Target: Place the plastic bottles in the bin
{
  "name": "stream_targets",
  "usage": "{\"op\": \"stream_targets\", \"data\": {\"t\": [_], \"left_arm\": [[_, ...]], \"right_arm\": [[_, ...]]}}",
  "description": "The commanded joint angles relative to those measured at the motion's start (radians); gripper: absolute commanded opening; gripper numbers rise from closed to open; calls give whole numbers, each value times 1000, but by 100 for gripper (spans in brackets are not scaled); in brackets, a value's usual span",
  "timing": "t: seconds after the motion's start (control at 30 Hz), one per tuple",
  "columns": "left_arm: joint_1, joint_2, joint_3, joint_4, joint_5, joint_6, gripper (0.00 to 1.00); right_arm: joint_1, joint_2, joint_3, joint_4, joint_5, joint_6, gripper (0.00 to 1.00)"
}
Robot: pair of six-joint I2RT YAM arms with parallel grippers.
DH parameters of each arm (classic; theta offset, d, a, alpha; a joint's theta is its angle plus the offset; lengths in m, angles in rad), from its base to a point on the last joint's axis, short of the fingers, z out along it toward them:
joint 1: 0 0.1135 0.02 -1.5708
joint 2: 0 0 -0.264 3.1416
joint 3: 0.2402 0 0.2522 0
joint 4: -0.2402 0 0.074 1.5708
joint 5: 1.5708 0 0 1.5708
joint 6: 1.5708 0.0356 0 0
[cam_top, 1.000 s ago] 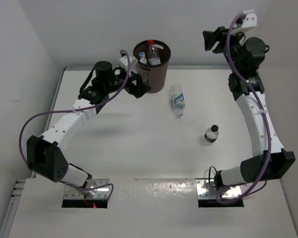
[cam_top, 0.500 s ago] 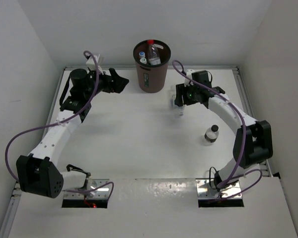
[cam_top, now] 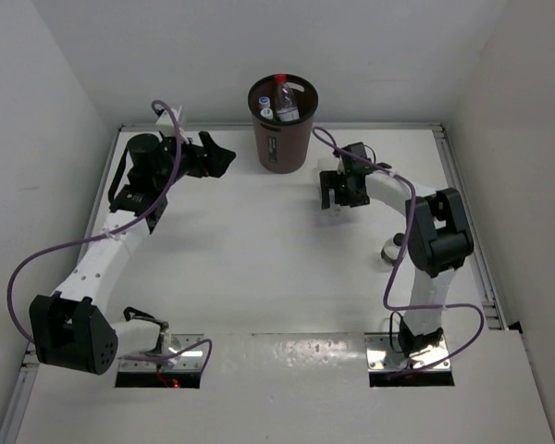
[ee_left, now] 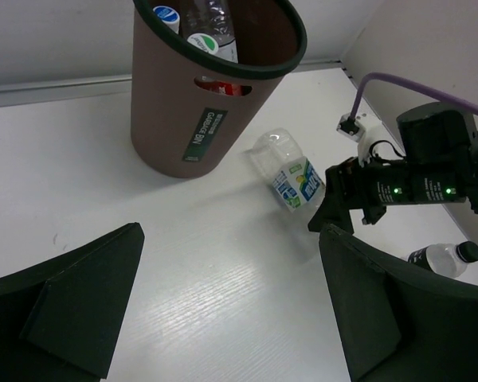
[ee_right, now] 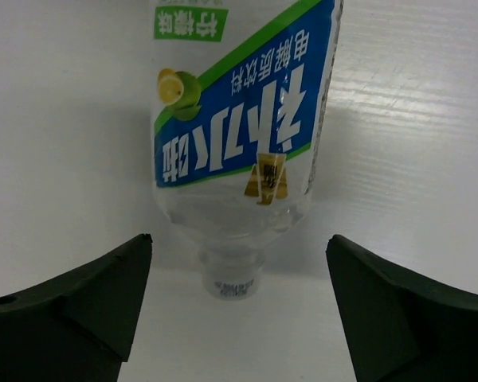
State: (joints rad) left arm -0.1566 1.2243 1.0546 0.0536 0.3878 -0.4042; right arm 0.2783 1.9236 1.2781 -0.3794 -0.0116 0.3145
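The dark brown bin point(cam_top: 279, 141) stands at the back middle with several plastic bottles point(cam_top: 283, 100) upright inside it; the left wrist view shows them at the bin's point(ee_left: 183, 103) rim. A clear bottle with a blue-white label point(ee_right: 239, 119) lies on the table, its cap point(ee_right: 231, 282) toward my right gripper point(ee_right: 239, 314). That gripper is open, a finger on each side of the cap end, touching nothing. From above, my right gripper point(cam_top: 335, 192) covers most of this bottle point(ee_left: 291, 171). My left gripper point(cam_top: 217, 157) hovers open and empty left of the bin. A short dark-labelled bottle point(ee_left: 446, 259) stands by the right arm.
White walls close in the table at the back and both sides. The right arm point(cam_top: 435, 231) bends over the right half of the table, partly hiding the short bottle point(cam_top: 389, 250). Purple cables loop from both arms.
My right arm has swung down from high at the back right to the blue-white bottle, and its jaws have widened. My left gripper has pulled away from the bin to the left.
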Motion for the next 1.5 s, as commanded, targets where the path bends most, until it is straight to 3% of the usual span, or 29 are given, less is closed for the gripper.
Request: {"op": "stream_targets", "data": {"t": [0.0, 0.1, 0.7, 0.83, 0.87, 0.93, 0.97, 1.17, 1.23, 1.3, 1.33, 1.4, 1.47], "left_arm": [[12, -43, -8, 31, -3, 10, 99], [12, -43, -8, 31, -3, 21, 99], [31, -22, -18, 22, 6, 30, 99], [40, -22, -18, 0, -3, 39, 99], [40, -22, -18, 0, -3, 39, 99], [40, -22, -18, 0, -3, 39, 99], [49, -22, -18, 0, -3, 39, 99], [49, -13, -18, 0, 6, 19, 99], [49, -13, -18, 11, 20, 19, 99], [49, -13, -27, 32, 55, 8, 99], [49, -13, -27, 32, 56, 8, 99], [49, -13, -27, 41, 68, -1, 99], [49, -3, -27, 42, 77, -1, 99]], "right_arm": [[4, 17, 67, 83, 56, 11, 91], [7, 40, 110, 80, 67, 6, 100], [-19, 305, 427, 89, 131, 78, 97], [-31, 356, 470, 89, 110, 75, 84], [-39, 357, 472, 89, 110, 75, 70], [-44, 351, 471, 86, 108, 74, 55], [-48, 345, 469, 83, 105, 75, 43], [-148, 136, 405, 86, -48, 148, 12], [-174, 44, 353, 143, -146, 170, 7], [-195, -44, 304, 319, -211, 216, 3], [-195, -69, 303, 455, -226, 227, 3], [-185, -116, 326, 540, -246, 235, 2], [-156, -123, 363, 729, -237, 262, 2]]}}
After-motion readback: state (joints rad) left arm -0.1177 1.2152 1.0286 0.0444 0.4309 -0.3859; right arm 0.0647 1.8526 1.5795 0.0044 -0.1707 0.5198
